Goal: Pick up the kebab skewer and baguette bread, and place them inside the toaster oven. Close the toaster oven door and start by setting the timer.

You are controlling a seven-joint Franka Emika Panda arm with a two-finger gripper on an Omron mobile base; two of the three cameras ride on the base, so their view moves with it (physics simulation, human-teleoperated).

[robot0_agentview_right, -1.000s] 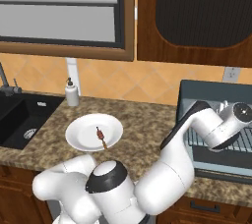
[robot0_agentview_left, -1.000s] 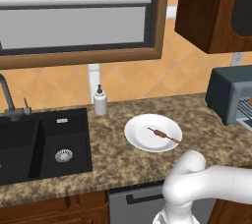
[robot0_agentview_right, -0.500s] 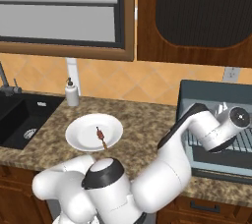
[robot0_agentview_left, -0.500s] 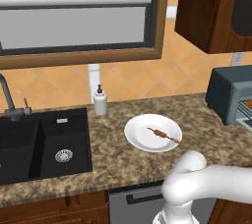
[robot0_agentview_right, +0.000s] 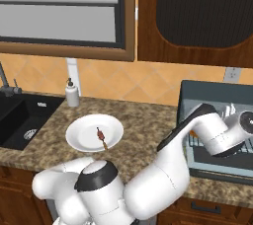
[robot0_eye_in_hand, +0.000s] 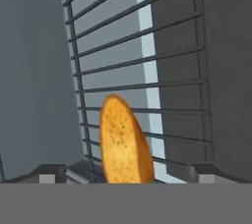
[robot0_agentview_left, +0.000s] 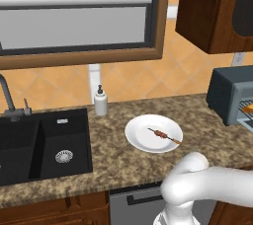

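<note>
Left base view: white plate [robot0_agentview_left: 153, 133] sits mid-counter on the speckled granite counter [robot0_agentview_left: 113, 155], with the kebab skewer [robot0_agentview_left: 164, 135] lying across it, meat chunks toward its left end. Black sink [robot0_agentview_left: 42, 144] at left, soap dispenser [robot0_agentview_left: 100, 100] behind, near the wall. Toaster oven [robot0_agentview_left: 231, 95] at the far right edge, a bit of orange showing inside its open front. Right base view: same plate [robot0_agentview_right: 94, 132] w/ skewer [robot0_agentview_right: 102, 138] at left-centre; the arm reaches right into the toaster oven [robot0_agentview_right: 217, 125], whose door [robot0_agentview_right: 220, 167] lies folded down flat toward the near side – the hand is inside the cavity over the wire rack [robot0_agentview_right: 217, 150], fingertips hidden there. Hand view: the baguette bread [robot0_eye_in_hand: 124, 141] rests on the rack [robot0_eye_in_hand: 142, 70] inside the oven, just ahead of the gripper [robot0_eye_in_hand: 126, 174]. The two finger tips [robot0_eye_in_hand: 47, 174] stand wide apart at either side of the loaf – jaws open, not touching it, holding nothing. Grey oven wall to the left of the rack.
</note>
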